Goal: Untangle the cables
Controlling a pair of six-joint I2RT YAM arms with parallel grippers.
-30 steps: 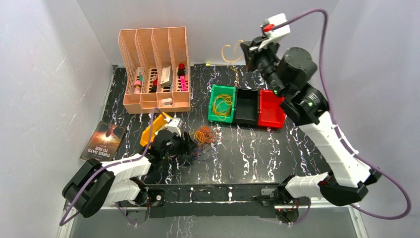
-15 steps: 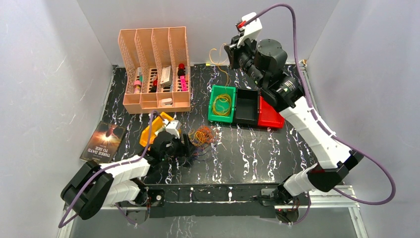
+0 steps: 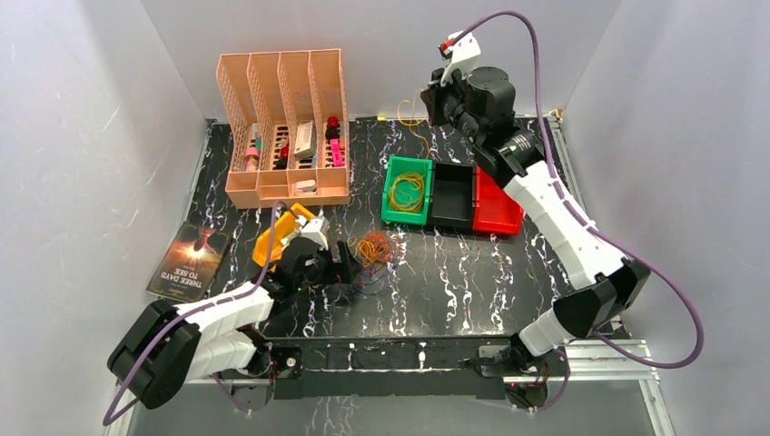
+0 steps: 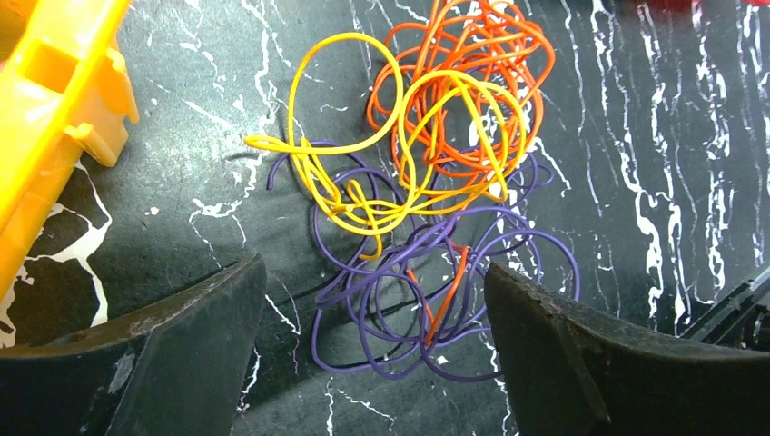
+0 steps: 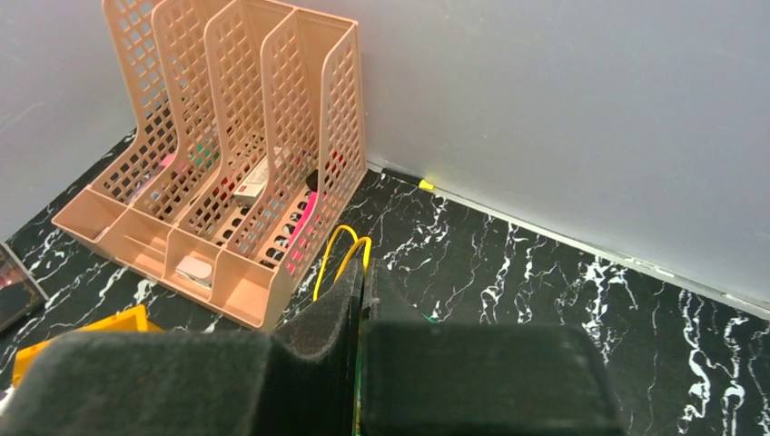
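The cables [image 4: 427, 182] lie a little left of the middle of the table [image 3: 454, 272], a black top with white veins like marble. They are thin, smooth wires in round loops: orange on top, yellow across the middle, purple below, all crossing each other. The left gripper [image 4: 374, 272] stands released, its dark, worn fingers wide on both sides of the purple loops. The right gripper [image 5: 360, 277] is raised near the back edge, its foam-like pads clenched on one yellow loop [image 5: 343, 229]. More yellow wire lies in the green bin [image 3: 388, 191], beside a black bin [image 3: 452, 195] and a red bin [image 3: 498, 204]. A peach file holder [image 3: 281, 91] has mesh walls. At the left edge, a book [image 3: 188, 261] reads "THREE DAYS TO SEE".
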